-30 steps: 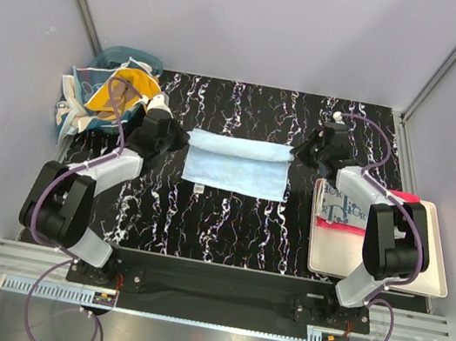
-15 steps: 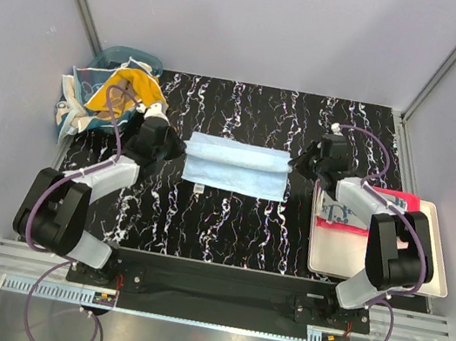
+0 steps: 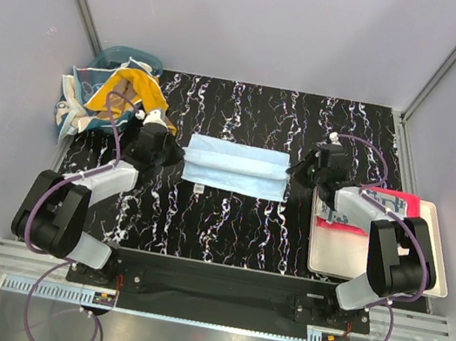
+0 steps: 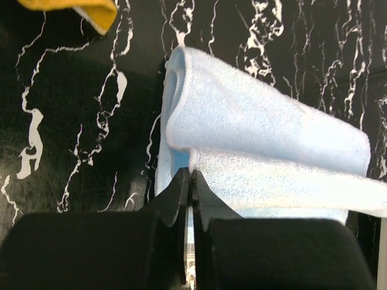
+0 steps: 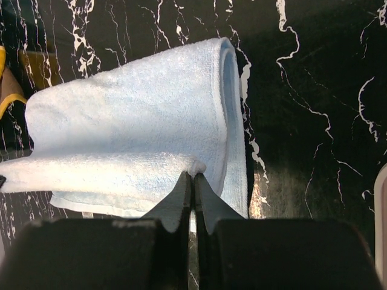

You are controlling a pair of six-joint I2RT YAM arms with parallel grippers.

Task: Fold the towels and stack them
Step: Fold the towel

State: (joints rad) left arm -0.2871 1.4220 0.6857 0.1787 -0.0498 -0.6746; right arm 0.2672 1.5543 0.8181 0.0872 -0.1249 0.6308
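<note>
The left end effector pinches the blue towel at its 9 o'clock edge, the right end effector at 3 o'clock.

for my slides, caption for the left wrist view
Left gripper pinching the doubled-over light blue towel on a black marbled table

A plain light blue towel on a black tabletop veined white; an orange cloth in a teal basket.
</note>
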